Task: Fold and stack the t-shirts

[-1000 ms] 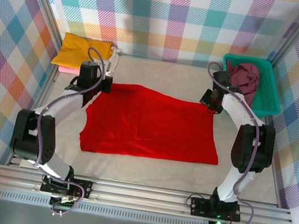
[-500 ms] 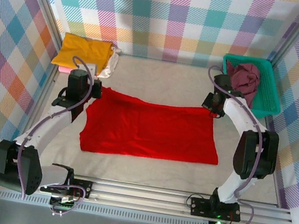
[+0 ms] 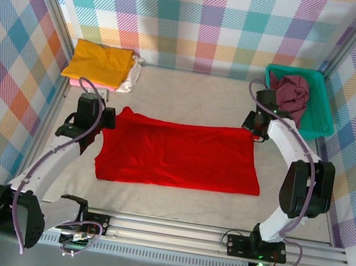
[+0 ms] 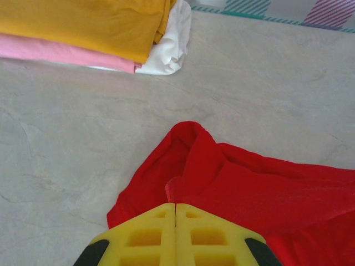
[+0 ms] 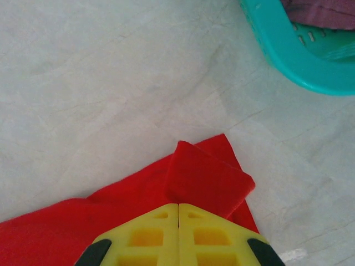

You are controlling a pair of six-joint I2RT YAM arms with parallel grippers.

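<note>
1. Pinching the far left corner of the red t-shirt (image 3: 181,154), the left gripper (image 3: 107,117) has its yellow fingers pressed together, and the cloth puckers up into a ridge right at their tips in the left wrist view.
2. The right gripper (image 3: 255,127) is likewise closed, on the far right corner, where a small flap of red is doubled over just ahead of its tips.
3. Compared with a second ago, the left gripper has drawn back toward the near edge and outward, and the shirt's far left corner has come with it. The far hem now runs straighter across the table (image 3: 192,88), while the right gripper has hardly shifted.
4. My reading is that the pair are tensioning and squaring the far edge before a fold (the near edge lies flat and undisturbed).
5. Elsewhere, the yellow t-shirt (image 3: 101,62) sits on top of the pink t-shirt (image 4: 55,52) and white t-shirt (image 4: 172,44) at the far left corner. The maroon t-shirt (image 3: 293,91) lies crumpled in the teal basket (image 3: 320,119), so it is not yet folded.
</note>
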